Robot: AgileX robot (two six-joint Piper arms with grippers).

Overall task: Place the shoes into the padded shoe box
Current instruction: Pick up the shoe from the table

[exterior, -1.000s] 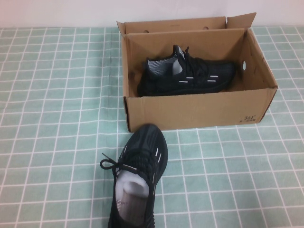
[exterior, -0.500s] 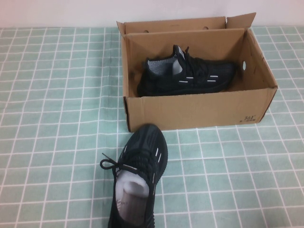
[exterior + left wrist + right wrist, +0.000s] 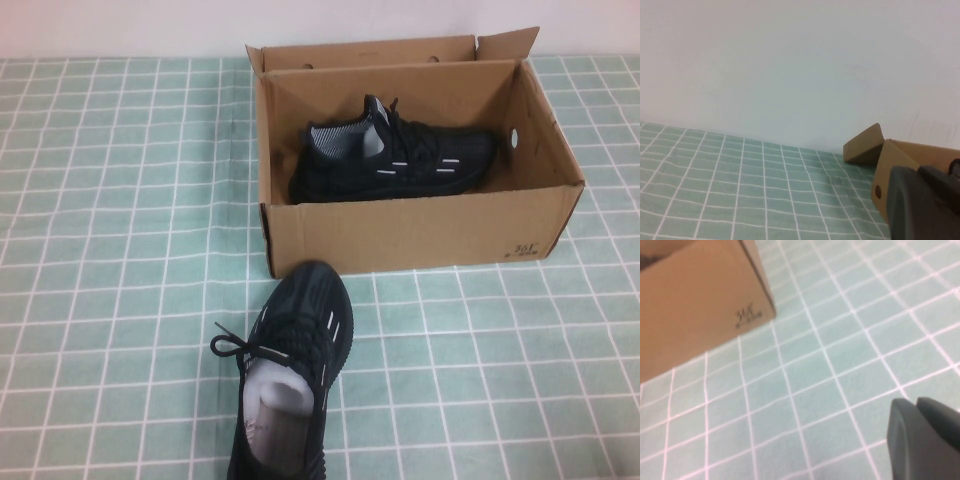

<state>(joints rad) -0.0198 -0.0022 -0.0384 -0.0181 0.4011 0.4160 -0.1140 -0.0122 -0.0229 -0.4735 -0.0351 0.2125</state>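
Black knit covers both sneakers, and only one of them is packed: the first shoe (image 3: 392,152) stands on its sole inside the padded shoe box (image 3: 420,232), toe toward the robot's right, heel toward the left, leaving a strip of bare floor along the near wall. The second shoe (image 3: 288,375) stands on the bench (image 3: 110,300) just outside the box's front wall, toward its left corner, its toe nearly touching the cardboard and its heel cut off by the picture's lower edge; white stuffing fills its opening and a lace loop trails to the left. Its long axis runs roughly front to back, almost square to the packed shoe, so I judge it must be turned about a quarter turn before it will lie alongside. Neither arm shows in the high view. The left tool (image 3: 922,205) is a dark blur at the edge of its wrist view, looking past the box's back flap toward the wall; the right tool (image 3: 922,440) hangs over bare green-checked cloth near the box's printed corner. Both tools are shut, with nothing between their fingers. The loose shoe sits slightly left of centre, so the left arm seems the likelier one to take it, though neither wrist view shows it.
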